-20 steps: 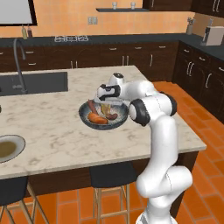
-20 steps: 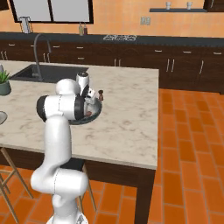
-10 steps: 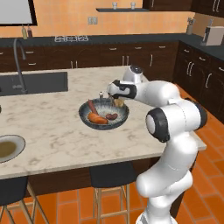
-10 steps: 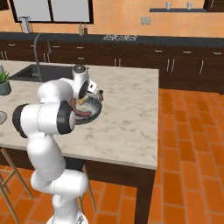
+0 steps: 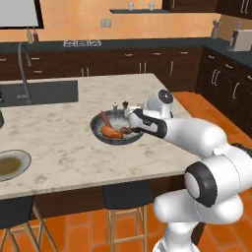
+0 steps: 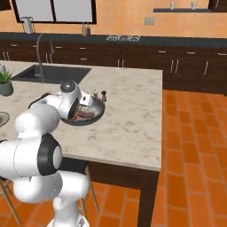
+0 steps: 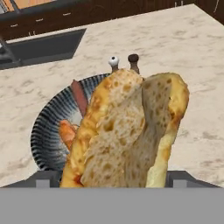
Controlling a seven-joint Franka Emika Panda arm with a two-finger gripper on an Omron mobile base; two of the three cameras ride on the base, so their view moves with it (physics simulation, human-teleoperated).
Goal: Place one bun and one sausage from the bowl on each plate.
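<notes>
Bowl [image 5: 115,129] sits mid-counter in the left base view, a sausage [image 5: 105,119] inside; the gripper [image 5: 129,118] hovers at its right rim. Right base view: arm covers the bowl's [image 6: 91,116] left half. Hand view: a bun [image 7: 127,131] fills the spread jaws, clamped between them, above the bowl [image 7: 48,131].

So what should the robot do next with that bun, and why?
Probably carry the bun over to the plate on the left. It sits between the gripper's spread jaws, apparently gripped, just over the bowl and already clear of the rim, so it can travel to the plate.
</notes>
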